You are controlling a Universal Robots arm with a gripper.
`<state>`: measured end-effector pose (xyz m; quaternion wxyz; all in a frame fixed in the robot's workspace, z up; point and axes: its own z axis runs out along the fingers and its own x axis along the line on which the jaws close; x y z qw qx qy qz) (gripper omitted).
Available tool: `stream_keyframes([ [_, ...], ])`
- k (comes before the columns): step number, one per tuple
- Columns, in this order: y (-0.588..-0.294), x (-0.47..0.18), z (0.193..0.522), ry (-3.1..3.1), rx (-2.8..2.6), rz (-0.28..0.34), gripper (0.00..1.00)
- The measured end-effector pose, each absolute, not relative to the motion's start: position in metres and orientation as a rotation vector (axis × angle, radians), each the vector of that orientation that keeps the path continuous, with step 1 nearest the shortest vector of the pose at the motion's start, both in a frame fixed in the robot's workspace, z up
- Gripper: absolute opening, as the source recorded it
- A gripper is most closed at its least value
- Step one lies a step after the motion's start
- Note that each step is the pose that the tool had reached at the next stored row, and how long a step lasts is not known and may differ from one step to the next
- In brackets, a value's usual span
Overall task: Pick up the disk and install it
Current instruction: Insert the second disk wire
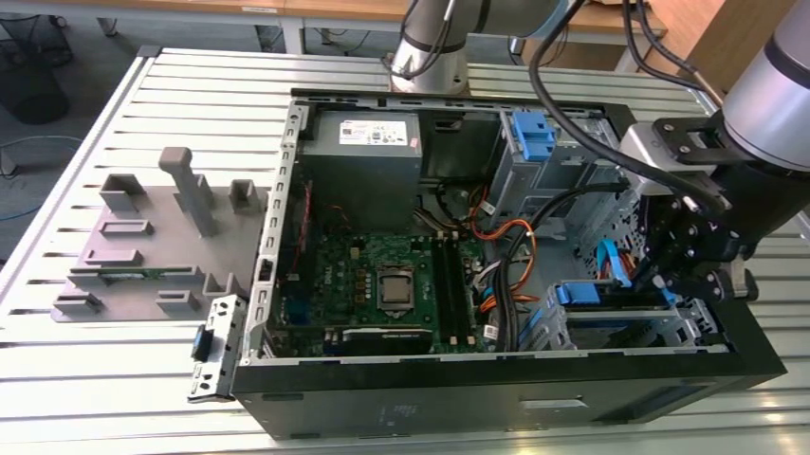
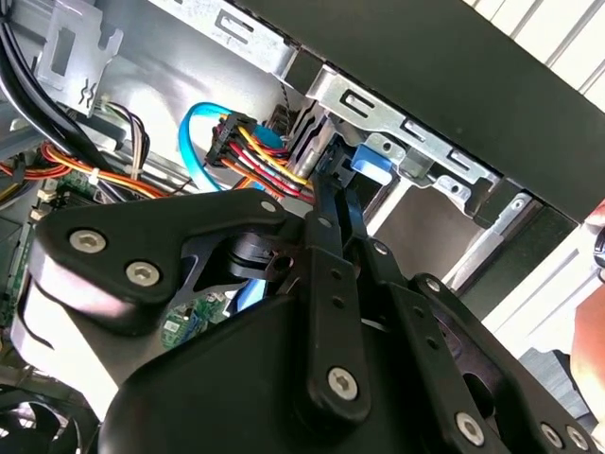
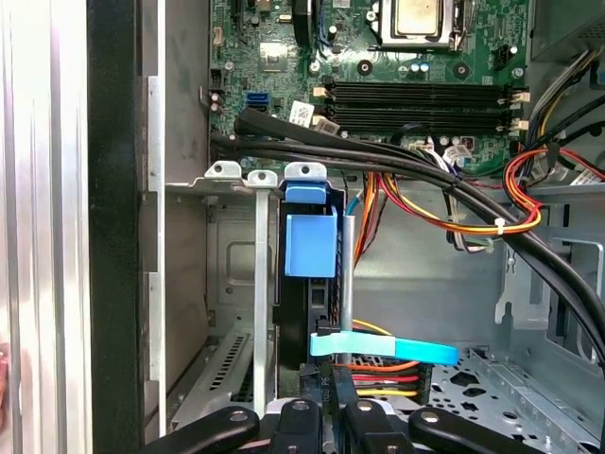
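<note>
Inside the open computer case (image 1: 506, 370), I see the disk (image 3: 310, 248) standing on edge in the drive cage (image 3: 232, 284); my gripper (image 3: 326, 416) is beside its edge.

Disk (image 3: 310, 244) upright in drive bay (image 3: 227, 284) w/ blue carrier — claw (image 3: 326, 421) just beside it.

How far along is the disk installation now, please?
Done: the disk is picked up and stands edge-on in the bay. In hand: the tool is at the disk's end. Left: full seating, which I cannot confirm from these views.
</note>
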<state>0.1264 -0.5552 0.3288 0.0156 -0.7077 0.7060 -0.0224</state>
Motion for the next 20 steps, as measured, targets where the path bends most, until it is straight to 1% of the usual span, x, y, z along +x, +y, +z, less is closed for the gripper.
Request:
stream_keyframes([
  [11,-0.5552,0.1264,0.3279,2.196,-2.201,-0.069,0.16],
  [13,-0.5552,0.1264,0.3277,2.196,-2.201,-0.069,0.18],
  [14,-0.5552,0.1264,0.3277,2.196,-2.201,-0.069,0.24],
  [20,-0.5552,0.1264,0.332,2.196,-2.201,-0.069,0.24],
])
